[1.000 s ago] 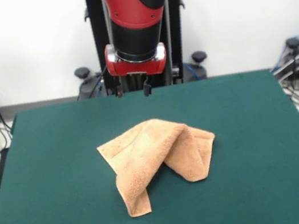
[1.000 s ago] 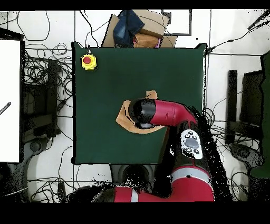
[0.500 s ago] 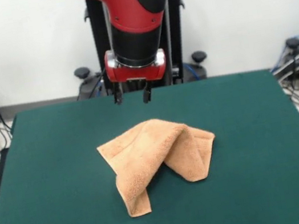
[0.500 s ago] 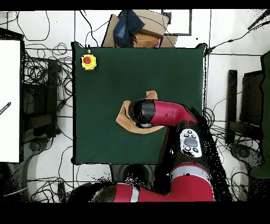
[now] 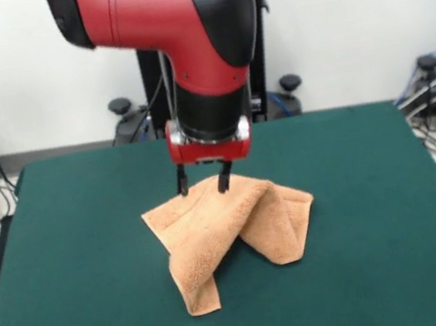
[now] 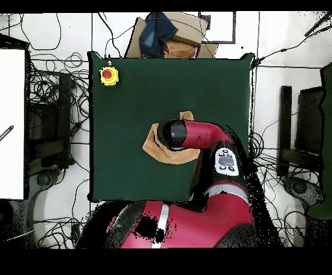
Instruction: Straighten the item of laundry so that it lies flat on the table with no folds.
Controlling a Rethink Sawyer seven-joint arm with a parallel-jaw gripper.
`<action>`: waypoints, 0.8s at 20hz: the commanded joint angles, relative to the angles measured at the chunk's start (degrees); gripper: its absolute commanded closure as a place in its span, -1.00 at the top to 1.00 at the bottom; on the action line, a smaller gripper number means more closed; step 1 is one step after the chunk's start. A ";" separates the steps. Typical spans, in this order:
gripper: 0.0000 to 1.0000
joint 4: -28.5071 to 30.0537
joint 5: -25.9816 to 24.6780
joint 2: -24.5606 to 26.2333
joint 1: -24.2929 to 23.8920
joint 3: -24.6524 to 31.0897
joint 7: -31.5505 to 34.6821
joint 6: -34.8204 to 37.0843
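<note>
A peach towel [image 5: 228, 229] lay crumpled at the centre of the green worktop [image 5: 67, 265], one flap folded over into a ridge. The red arm's gripper [image 5: 204, 186] hung just above the ridge's upper edge, jaws fully open and empty, probably placed to pinch that fold. An open cardboard box of cloths showed beyond the table's edge.

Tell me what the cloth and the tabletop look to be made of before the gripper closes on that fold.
The towel looks like terry cloth: peach-orange, with a fuzzy, matte pile and soft, rounded folds that hold some height. The table seems covered in a dark green felt-like fabric, flat and without shine, though its weave cannot be made out. The gripper is open at the towel's raised ridge.
</note>
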 commanded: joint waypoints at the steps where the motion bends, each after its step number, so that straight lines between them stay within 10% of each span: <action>1: 1.00 -4.03 -1.34 6.07 1.04 4.83 5.40 -5.08; 9: 1.00 -6.00 -3.08 6.88 -0.69 7.06 0.43 -5.91; 16: 1.00 -17.82 2.32 11.78 0.78 5.44 1.50 12.43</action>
